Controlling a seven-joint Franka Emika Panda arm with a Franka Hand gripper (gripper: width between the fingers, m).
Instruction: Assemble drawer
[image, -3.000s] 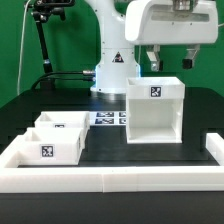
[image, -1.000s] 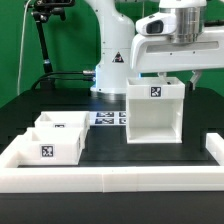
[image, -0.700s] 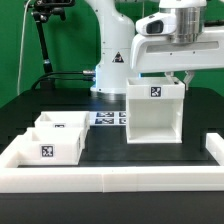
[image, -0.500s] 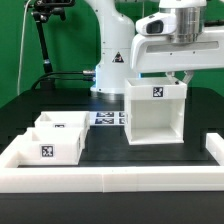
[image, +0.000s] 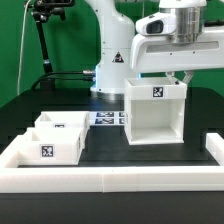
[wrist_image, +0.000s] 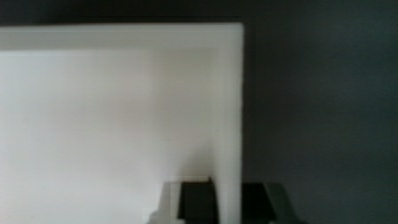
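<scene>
The drawer's tall hollow white housing (image: 152, 115) stands on the black table at centre right, with a tag on its upper front. Two small white trays (image: 62, 127) (image: 47, 147) sit side by side at the exterior view's left. My gripper (image: 183, 80) is at the top of the housing's right wall. In the wrist view the gripper (wrist_image: 226, 200) straddles this thin white wall (wrist_image: 226, 110). One dark finger (wrist_image: 196, 200) shows on each side, pressed against the wall. The inside of the housing fills the left part of that view.
The marker board (image: 108, 118) lies flat behind the trays, next to the housing. A long low white wall (image: 110, 178) edges the table's front and sides. The arm's base (image: 112, 70) stands behind the housing, and a black stand rises at the back left.
Since three seconds ago the gripper has come down onto the housing's right wall. In the last second the housing's left side has shifted slightly towards the exterior view's left.
</scene>
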